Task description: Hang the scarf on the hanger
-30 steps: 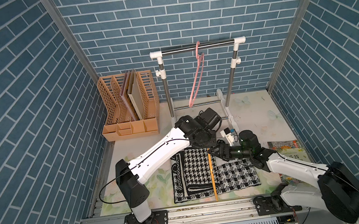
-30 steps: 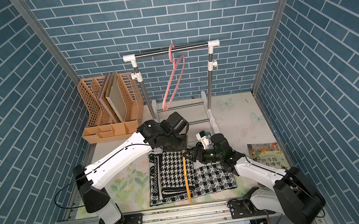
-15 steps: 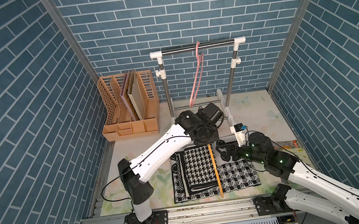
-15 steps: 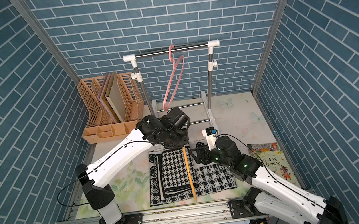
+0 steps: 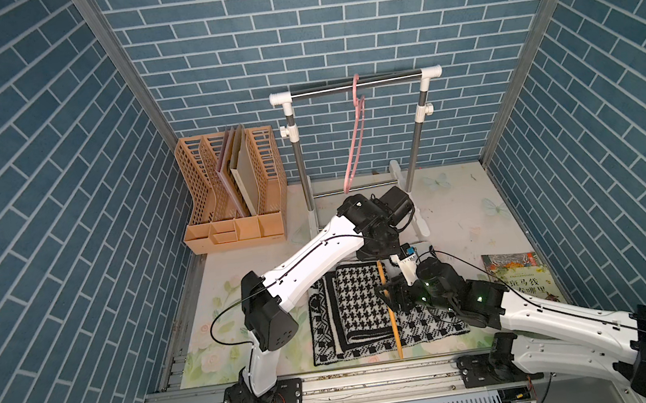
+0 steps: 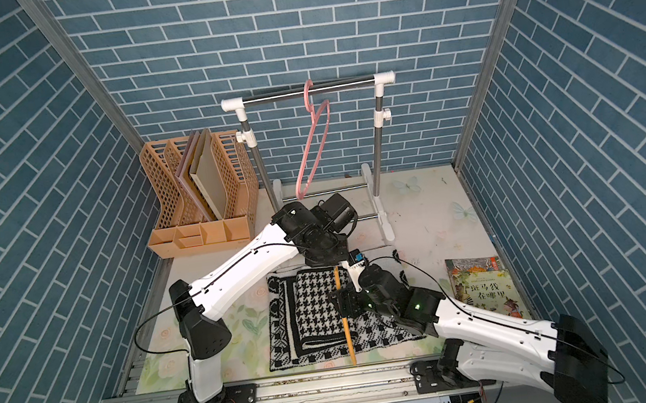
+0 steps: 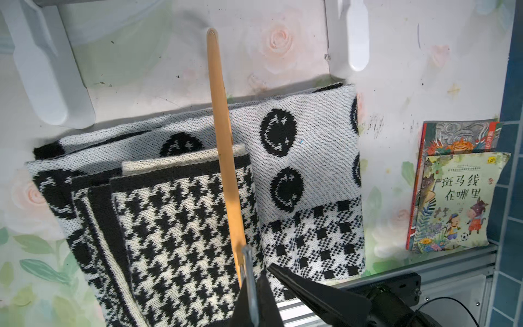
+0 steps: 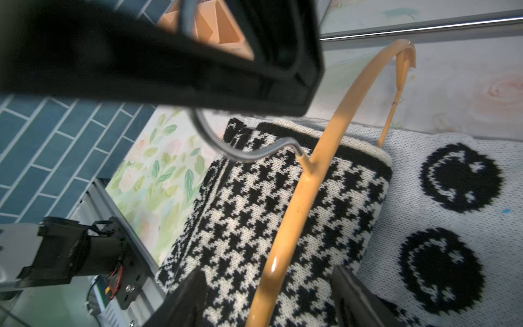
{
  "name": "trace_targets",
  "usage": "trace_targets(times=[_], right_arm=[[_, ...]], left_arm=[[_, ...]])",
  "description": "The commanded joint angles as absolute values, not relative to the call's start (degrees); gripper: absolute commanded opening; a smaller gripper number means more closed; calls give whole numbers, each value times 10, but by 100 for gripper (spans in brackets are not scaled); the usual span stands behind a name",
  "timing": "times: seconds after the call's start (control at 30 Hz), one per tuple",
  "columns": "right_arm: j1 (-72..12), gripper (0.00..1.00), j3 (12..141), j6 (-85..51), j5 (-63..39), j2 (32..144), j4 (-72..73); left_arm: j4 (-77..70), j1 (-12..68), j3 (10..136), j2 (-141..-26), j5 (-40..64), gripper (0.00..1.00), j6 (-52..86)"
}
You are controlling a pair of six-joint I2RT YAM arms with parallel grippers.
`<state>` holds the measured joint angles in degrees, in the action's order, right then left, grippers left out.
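Your left gripper (image 7: 252,288) is pinched tight on the metal hook (image 8: 243,154) of the wooden hanger (image 5: 390,315). Only the wrist views show that grip, because in both top views the arm's own wrist hides the fingers. Your right gripper (image 8: 267,271) has its jaws spread, one on each side of the hanger's curved arm, with a gap on both sides. Its fingers are cut off at the frame edge in the right wrist view. The scarf (image 5: 358,311) lies folded flat on the flowered table top (image 5: 452,211), directly below the hanger, with the houndstooth layer uppermost over a layer of smiley faces. You cannot tell whether the hanger touches the cloth. Its thin lower bar (image 8: 392,110) runs out of sight at the edge of the houndstooth fold, so it may pass under that fold or only behind it. The left wrist view shows just half of the hanger. Close to the right wrist lens, the left gripper is a blurred black mass that blocks most of the orange file rack (image 5: 227,189). Well behind, a pink hanger (image 5: 355,140) hangs on the clothes rail (image 5: 357,83). A picture book (image 5: 519,279) lies to the right of the scarf.
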<state>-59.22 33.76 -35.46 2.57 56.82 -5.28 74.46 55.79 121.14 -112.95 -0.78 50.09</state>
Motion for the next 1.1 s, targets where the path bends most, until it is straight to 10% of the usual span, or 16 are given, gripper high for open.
trace_targets(times=[0.0,0.6,1.07], right_arm=[[-603,69,336,-349,84,583,-19],[-723,56,311,-383,193,576,-104],[-751,25,318,-412,229,564,-156]], left_arm=[[756,554,1234,-1121,-7,0,488],[755,552,1225,-1120,-7,0,495],[746,552,1197,-1108,-12,0,502]])
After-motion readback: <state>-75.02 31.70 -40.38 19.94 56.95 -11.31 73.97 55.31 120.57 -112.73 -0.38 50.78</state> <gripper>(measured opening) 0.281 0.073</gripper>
